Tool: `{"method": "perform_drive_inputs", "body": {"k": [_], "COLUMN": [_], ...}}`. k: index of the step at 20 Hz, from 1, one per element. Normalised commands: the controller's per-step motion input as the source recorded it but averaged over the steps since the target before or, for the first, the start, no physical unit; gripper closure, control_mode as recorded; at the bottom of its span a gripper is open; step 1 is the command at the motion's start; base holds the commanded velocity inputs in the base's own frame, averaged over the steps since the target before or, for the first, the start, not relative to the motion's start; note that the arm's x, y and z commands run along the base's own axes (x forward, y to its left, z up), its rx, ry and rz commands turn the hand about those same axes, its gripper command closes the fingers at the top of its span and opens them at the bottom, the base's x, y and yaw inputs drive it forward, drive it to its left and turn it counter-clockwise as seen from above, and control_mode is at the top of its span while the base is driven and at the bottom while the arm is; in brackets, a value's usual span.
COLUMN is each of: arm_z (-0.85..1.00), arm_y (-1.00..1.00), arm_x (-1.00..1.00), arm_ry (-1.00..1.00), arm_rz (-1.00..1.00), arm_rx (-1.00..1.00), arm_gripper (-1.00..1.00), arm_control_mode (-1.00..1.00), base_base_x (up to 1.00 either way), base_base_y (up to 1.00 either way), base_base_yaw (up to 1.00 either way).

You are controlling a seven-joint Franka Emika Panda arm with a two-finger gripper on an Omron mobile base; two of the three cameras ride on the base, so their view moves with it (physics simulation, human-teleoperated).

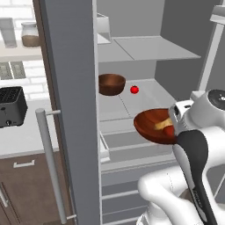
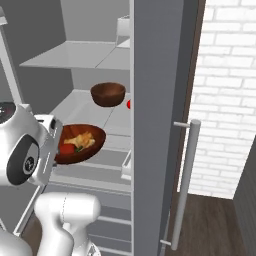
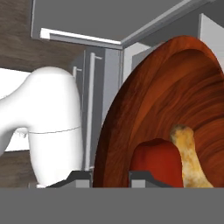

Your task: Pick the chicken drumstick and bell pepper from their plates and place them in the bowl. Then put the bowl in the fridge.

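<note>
step: bowl [image 2: 80, 144] into fridge [image 1: 145, 52] | end effector [image 3: 110, 175] clamped on near rim | advice: keep level, clear door [image 2: 155, 100], land on right shelf [image 1: 154, 99]

White brick wall [image 2: 225, 75], dark wood floor [image 2: 210, 220] — brown cabinets [image 1: 26, 184]

Fridge door [image 2: 155, 100] hides most of a red item [image 2: 129, 104]; bowl [image 3: 175, 109] cropped.

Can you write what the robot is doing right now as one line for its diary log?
stage: carrying bowl into open fridge | gripper: shut on bowl rim | in bowl: bell pepper, chicken drumstick
</note>
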Motion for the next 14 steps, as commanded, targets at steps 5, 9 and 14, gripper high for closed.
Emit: {"method": "perform_drive_inputs", "body": {"k": [5,9,14], "arm_z": [-0.03,-0.17,-0.33], "arm_y": [-0.05,0.02,0.0], "arm_x": [0.68,0.97,1.0], "arm_ry": [-0.27,-0.13,0.0], "arm_rz": [0.0,0.0,0.0], "arm_rx": [0.1,0.08,0.03], "arm_gripper": [1.0,1.0,1.0], "arm_control_mode": [-1.0,-1.0,-1.0], "base_base_x": [0.0,0.0,0.0], "base_base_y": [0.0,0.0,0.0], "base_base_yaw": [0.0,0.0,0.0]}}
